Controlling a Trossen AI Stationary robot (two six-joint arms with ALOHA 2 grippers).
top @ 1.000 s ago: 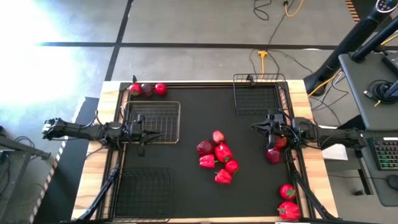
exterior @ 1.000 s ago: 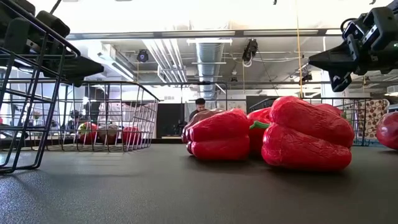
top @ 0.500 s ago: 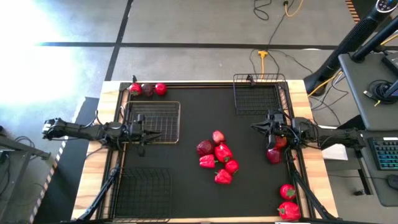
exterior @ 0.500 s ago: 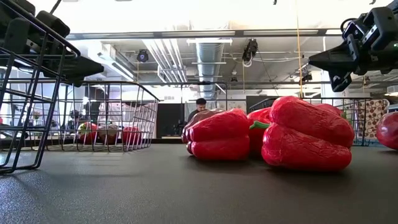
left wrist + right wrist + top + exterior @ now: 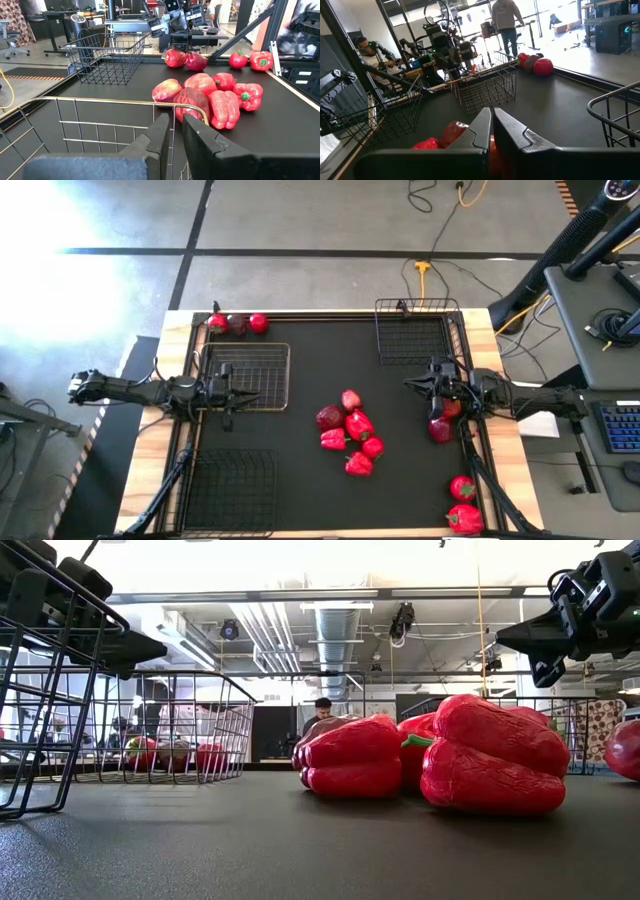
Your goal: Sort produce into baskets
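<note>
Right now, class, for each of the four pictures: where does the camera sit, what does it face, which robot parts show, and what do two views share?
High view: overhead, facing down on the table, both arms.
Low view: tabletop level, facing the peppers; right pincer above.
Left wrist view: on the left arm, over a basket, left pincer shut.
Right wrist view: on the right arm, right pincer shut, facing the left arm.
Shared: the central pile of peppers in the high, low and left wrist views.

This is a robotics lab in a big open hall. Bare ventilation ducts (image 5: 338,640) hang under the ceiling, cables (image 5: 440,240) lie on the concrete floor, and far behind stand desks with equipment (image 5: 125,20) and a person (image 5: 506,25).
</note>
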